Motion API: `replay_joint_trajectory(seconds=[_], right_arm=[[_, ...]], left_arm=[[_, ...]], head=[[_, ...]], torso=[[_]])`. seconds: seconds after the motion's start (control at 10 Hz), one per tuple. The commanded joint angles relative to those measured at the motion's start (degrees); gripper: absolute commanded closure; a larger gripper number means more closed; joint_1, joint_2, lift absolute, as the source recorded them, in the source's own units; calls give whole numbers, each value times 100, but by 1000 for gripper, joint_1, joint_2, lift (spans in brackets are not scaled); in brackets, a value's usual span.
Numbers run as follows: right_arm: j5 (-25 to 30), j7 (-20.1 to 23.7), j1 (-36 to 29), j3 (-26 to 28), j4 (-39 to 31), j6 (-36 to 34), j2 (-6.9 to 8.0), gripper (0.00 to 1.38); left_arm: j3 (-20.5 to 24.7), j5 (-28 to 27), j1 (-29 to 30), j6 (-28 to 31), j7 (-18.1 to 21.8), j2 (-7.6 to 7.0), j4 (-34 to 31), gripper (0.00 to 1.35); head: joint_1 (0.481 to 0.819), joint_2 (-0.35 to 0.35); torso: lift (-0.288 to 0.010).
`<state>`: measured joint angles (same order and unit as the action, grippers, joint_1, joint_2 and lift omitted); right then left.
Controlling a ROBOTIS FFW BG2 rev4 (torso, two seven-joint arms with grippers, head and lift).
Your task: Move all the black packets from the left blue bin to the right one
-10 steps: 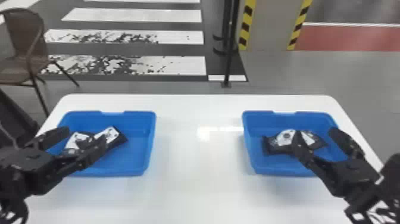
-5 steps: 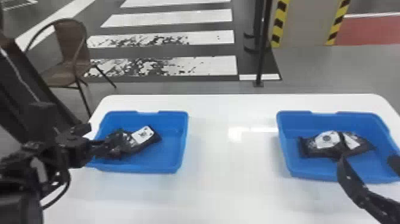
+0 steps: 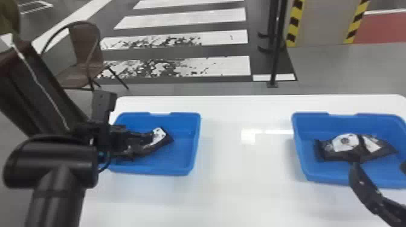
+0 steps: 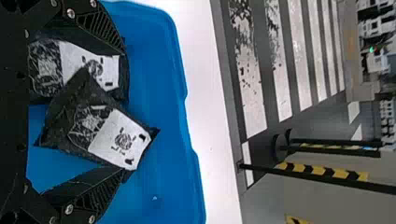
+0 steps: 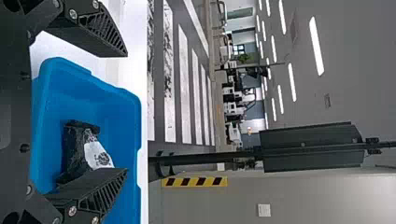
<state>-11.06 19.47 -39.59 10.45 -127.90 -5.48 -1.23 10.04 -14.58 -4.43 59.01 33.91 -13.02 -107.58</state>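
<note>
While two black packets [image 4: 123, 140] await transfer in the left blue bin [image 3: 181, 151], apparently two others [image 3: 344, 142] lie in the right bin [image 3: 305, 129]
Left and right jaws stand parted, gripping nothing; roughly half the job looks done

Setting: large indoor hall, exact use undetermined. Evidence, relative to white tabletop [image 3: 241, 187]: zebra crossing [image 3: 223, 16] painted on floor beyond; brown chair [image 3: 86, 45] beyond its left end; yellow-and-black hazard striping [image 3: 293, 25] behind; ceiling strip lights [image 5: 316, 45] overhead.
</note>
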Motion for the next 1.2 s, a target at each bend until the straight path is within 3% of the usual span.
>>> replay_joint_trajectory(seconds=[0.0, 0.2, 0.4, 0.7, 0.8, 0.9, 1.0, 1.1], right_arm=[[-48, 13, 64, -51, 57, 0, 0, 151], [-83, 39, 120, -74, 127, 0, 0, 151], [-151, 57, 162, -86, 211, -14, 0, 151], [-185, 66, 190, -86, 254, -28, 0, 151], [-254, 74, 204, -97, 296, -42, 0, 151], [-277, 74, 218, -120, 324, -42, 0, 151], [-288, 74, 232, -120, 324, -56, 0, 153], [-323, 83, 218, -120, 338, -42, -9, 151]], left_arm=[[-513, -107, -275, 103, 37, -87, 542, 159], [-867, -484, -373, 244, 54, -87, 696, 157], [-913, -941, -416, 244, 63, -60, 710, 157], [-879, -1090, -570, 202, 63, -51, 1076, 185], [-902, -1181, -655, 145, 72, -34, 1315, 283], [-936, -1238, -753, 145, 116, -34, 1540, 533], [-970, -1284, -767, 131, 142, -34, 1554, 947], [-947, -1238, -739, -9, 160, -34, 1554, 1162]], head=[[695, 145], [695, 113], [695, 112], [695, 135], [695, 141], [695, 145], [695, 150], [695, 151]], torso=[[-140], [-140], [-140], [-140], [-140], [-140], [-140], [-140]])
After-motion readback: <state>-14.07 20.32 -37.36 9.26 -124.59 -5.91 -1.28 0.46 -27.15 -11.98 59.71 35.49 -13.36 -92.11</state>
